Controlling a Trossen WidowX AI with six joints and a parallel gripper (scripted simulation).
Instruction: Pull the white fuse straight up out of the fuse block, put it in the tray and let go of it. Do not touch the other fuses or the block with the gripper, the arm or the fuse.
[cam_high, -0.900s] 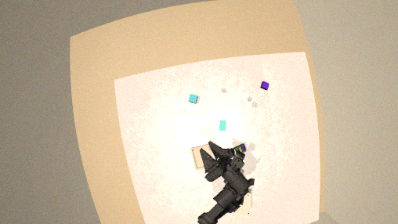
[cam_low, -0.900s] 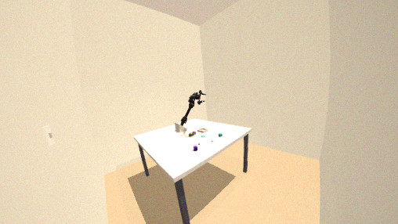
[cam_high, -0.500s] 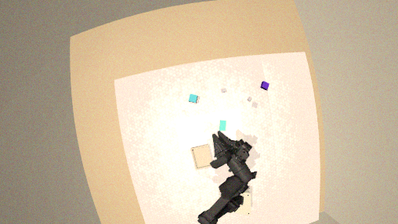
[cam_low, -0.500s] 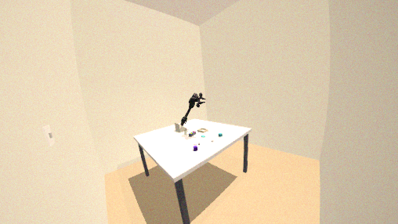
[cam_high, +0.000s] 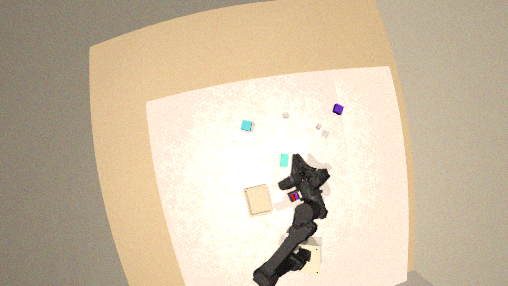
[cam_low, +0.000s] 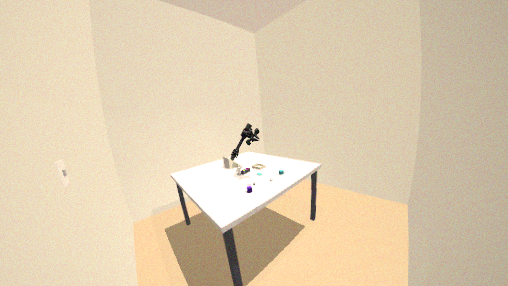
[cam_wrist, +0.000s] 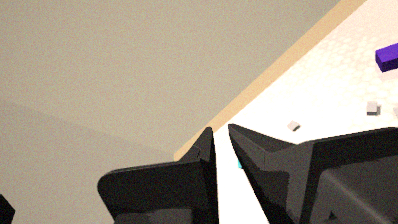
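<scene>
The dark fuse block (cam_high: 290, 195) (cam_low: 245, 171) stands beside the arm, with red and purple fuses showing in the top view. The arm partly covers it there, and I cannot make out the white fuse. The shallow tan tray (cam_high: 258, 200) (cam_low: 256, 167) lies to the left of the block in the top view, and nothing shows in it. My gripper (cam_high: 296, 157) (cam_low: 258, 140) (cam_wrist: 219, 130) is nearly shut, with a narrow gap and nothing seen between the fingertips. It is raised well above the table, away from the block and tray.
A flat teal piece (cam_high: 284, 160) lies near the gripper in the top view. A cyan block (cam_high: 247, 125) (cam_low: 281, 172), a purple cube (cam_high: 338, 109) (cam_low: 249, 189) (cam_wrist: 387, 59) and small grey cubes (cam_high: 285, 115) (cam_wrist: 372, 108) lie farther out. A cream plate (cam_high: 313, 262) is by the arm's base.
</scene>
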